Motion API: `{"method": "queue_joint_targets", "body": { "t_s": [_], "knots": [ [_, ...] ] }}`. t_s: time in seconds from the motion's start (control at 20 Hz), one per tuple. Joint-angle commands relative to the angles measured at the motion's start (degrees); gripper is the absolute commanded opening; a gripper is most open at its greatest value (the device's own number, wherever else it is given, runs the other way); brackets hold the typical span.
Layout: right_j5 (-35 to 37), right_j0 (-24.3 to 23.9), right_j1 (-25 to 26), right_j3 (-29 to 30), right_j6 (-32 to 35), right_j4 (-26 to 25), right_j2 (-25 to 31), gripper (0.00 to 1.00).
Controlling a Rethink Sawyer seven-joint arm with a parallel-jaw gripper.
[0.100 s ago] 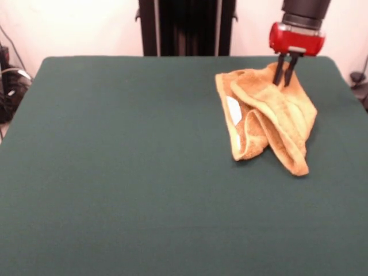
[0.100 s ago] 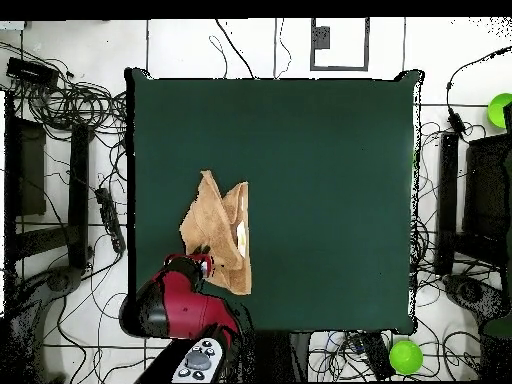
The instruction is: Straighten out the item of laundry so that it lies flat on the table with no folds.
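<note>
The item of laundry (image 1: pixel 270 115) is an orange-tan towel lying crumpled in thick folds at the far right of the green table (image 1: pixel 115 172), with a white tag (image 1: pixel 234 109) showing on its left fold. My gripper (image 1: pixel 283 84) comes down onto the towel's far edge, its two black fingers close together and pinching a raised bit of cloth. In the overhead view the towel (image 2: pixel 222 232) lies near the table's (image 2: pixel 330 150) lower left, and the red wrist (image 2: pixel 180 295) covers its lower left corner and leaves the fingertips in view.
Cables and stands (image 2: pixel 90 200) lie on the floor around the table. Two green round objects (image 2: pixel 405 356) sit off the table's right side. The towel is close to the table's edge on the robot's side.
</note>
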Motion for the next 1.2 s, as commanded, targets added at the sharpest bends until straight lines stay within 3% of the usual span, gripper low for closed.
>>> {"method": "queue_joint_targets", "body": {
  "t_s": [0.05,0.9,1.1,1.2],
  "knots": [
    [0.05,-2.85,4.51,-0.65,12.36,0.41,3.55,0.0],
    [-4.6,-8.01,4.62,3.51,13.37,-5.88,4.8,0.0],
    [-2.76,-11.83,2.28,4.45,10.72,-9.88,4.86,0.0],
    [-0.57,-16.4,-0.39,5.45,7.74,-13.95,5.27,0.0]
  ]
}}
